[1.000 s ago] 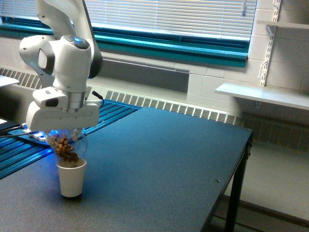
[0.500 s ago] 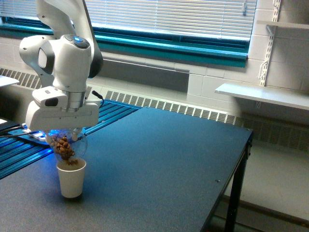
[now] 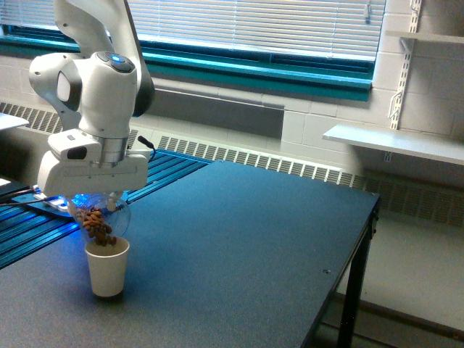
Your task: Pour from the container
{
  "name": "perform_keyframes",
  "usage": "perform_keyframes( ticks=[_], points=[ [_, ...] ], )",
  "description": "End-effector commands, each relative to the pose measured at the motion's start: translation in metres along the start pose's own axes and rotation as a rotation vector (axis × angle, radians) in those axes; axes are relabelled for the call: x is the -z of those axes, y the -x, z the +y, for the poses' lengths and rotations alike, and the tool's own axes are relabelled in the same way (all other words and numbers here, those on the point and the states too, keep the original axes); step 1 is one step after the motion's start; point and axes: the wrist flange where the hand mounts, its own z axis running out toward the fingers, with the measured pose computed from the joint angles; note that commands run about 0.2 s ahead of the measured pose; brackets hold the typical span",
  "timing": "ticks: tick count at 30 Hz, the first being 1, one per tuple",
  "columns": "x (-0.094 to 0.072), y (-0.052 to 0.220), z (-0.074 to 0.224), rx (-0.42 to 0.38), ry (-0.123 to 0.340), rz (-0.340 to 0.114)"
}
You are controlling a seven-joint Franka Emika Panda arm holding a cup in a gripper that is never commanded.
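My gripper (image 3: pixel 101 203) is shut on the container (image 3: pixel 100 219), a small clear plastic cup tipped steeply down at the exterior view's left. Brown nut-like bits (image 3: pixel 98 228) show through it and hang at its mouth. Right under that mouth stands an opaque white paper cup (image 3: pixel 107 267) on the dark table (image 3: pixel 239 246). The fingers are mostly hidden behind the white hand body.
A blue-lit ribbed panel (image 3: pixel 43 225) lies at the table's left edge. The table's right edge and a leg (image 3: pixel 351 290) drop to the floor. A white shelf (image 3: pixel 395 141) is mounted on the far wall.
The pile of brown bits in the clear cup has shrunk and slid lower toward the white cup. The arm has barely moved.
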Motion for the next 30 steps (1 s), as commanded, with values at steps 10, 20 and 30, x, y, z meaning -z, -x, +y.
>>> perform_keyframes(
  ticks=[10, 20, 30],
  points=[
    [0.005, -0.0003, -0.0071, 0.037, 0.014, 0.007],
    [0.0051, 0.0026, -0.0091, 0.053, 0.024, 0.006],
    [0.0051, 0.0037, -0.0082, 0.058, 0.032, 0.006]
  ],
)
